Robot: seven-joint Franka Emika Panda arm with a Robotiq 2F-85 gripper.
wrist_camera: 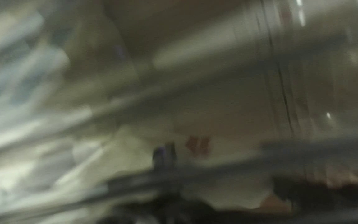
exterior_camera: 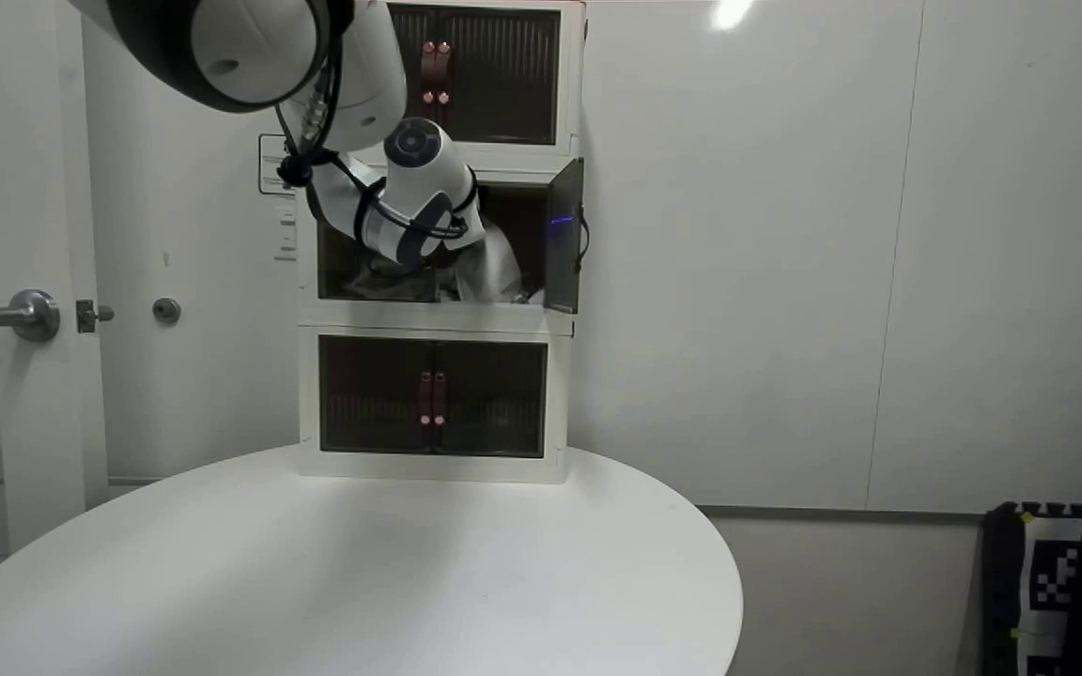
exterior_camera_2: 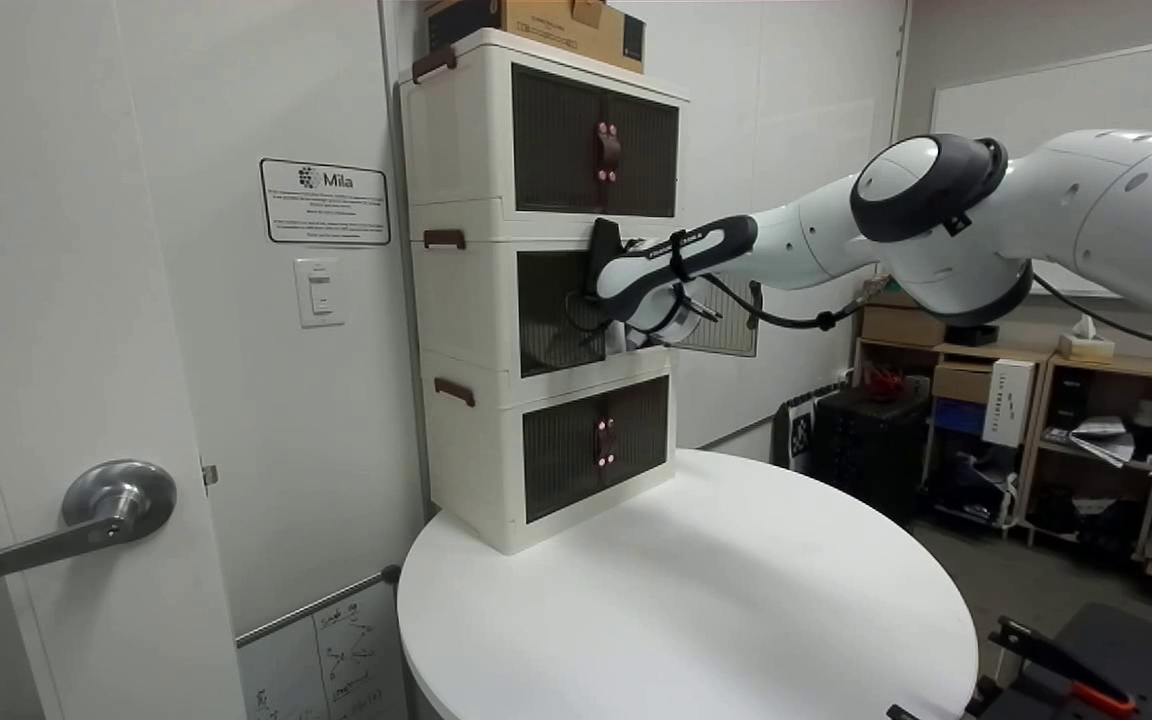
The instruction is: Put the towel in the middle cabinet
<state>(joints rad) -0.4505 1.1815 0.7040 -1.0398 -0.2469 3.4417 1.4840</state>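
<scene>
The gripper (exterior_camera: 444, 256) is inside the middle cabinet (exterior_camera: 436, 317); it's part open, but I can't tell if it holds the towel (exterior_camera: 489, 268), which looks inside too. It's probably drop-off time: next, leave it, back out.

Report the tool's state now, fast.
Tool: part open; cannot be told whether holding something; the wrist view is too blurred, and neither exterior view shows it clearly at the middle cabinet.

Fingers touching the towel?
Cannot tell: the towel shows in an exterior view, but both exterior views hide the fingers, and the wrist view is too blurred.
</scene>
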